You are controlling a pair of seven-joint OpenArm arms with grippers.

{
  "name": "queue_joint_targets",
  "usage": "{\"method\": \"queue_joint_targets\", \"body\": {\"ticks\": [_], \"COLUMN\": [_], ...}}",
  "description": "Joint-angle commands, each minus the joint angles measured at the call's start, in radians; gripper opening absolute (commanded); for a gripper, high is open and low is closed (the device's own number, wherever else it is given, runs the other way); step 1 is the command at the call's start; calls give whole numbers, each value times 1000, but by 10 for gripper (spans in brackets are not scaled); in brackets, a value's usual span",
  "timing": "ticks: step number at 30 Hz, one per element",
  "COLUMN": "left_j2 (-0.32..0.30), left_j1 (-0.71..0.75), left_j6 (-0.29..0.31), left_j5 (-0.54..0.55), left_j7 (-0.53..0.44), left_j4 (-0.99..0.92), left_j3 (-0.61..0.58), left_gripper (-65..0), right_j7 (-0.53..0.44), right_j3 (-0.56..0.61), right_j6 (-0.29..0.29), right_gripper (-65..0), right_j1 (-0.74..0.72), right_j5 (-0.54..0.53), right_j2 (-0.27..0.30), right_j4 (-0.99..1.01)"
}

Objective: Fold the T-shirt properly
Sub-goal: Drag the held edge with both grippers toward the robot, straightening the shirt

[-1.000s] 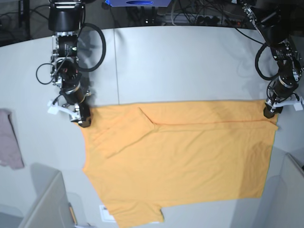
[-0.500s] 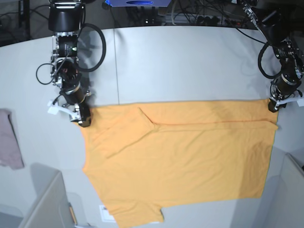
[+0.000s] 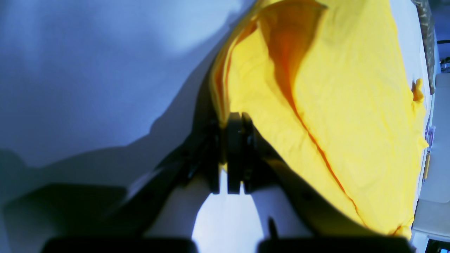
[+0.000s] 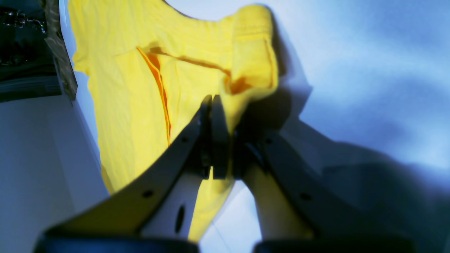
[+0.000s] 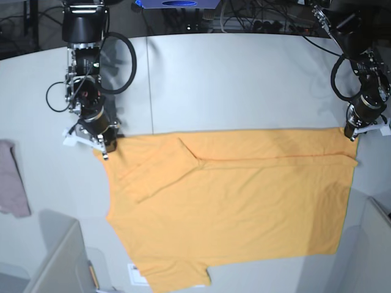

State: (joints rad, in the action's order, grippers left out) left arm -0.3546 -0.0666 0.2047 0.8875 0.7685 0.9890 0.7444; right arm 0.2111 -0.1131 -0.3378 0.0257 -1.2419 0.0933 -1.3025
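Base view, left to right: the right gripper is clenched on the far left corner of the T-shirt, which lies flat on the table with its far edge already folded over. At the shirt's far right corner, the left gripper is likewise clamped on the fabric; both wrist views show the jaws pinched over cloth layers. To fold well, lift both corners together, level, and keep the edge between them taut before carrying it toward the near hem. No containers are in view; a mauve cloth lies left of the shirt.
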Motion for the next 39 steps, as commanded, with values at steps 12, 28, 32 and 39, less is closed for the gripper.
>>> {"method": "queue_joint_targets", "body": {"ticks": [12,28,32,39], "left_j2": [-33,-21,-4,33], "left_j1": [-60,-23,95,245], "left_j6": [-115,-189,-189,-189], "left_j5": [0,9,8,2], "left_j7": [148,391,388,386], "left_j4": [236,439,511,618], "left_j3": [8,201,198,198], "left_gripper": [-650,-650,-650,-650], "right_j7": [106,107,107,107], "right_j3": [0,2,5,3], "right_j6": [-232,-356,-355,-306], "right_gripper": [-650,-650,-650,-650], "right_j1": [-86,-28,75,224], "right_j5": [-11,-190,-190,-189], "right_j2": [46,162,190,190], "right_j4": [-174,-343,-345,-365]}}
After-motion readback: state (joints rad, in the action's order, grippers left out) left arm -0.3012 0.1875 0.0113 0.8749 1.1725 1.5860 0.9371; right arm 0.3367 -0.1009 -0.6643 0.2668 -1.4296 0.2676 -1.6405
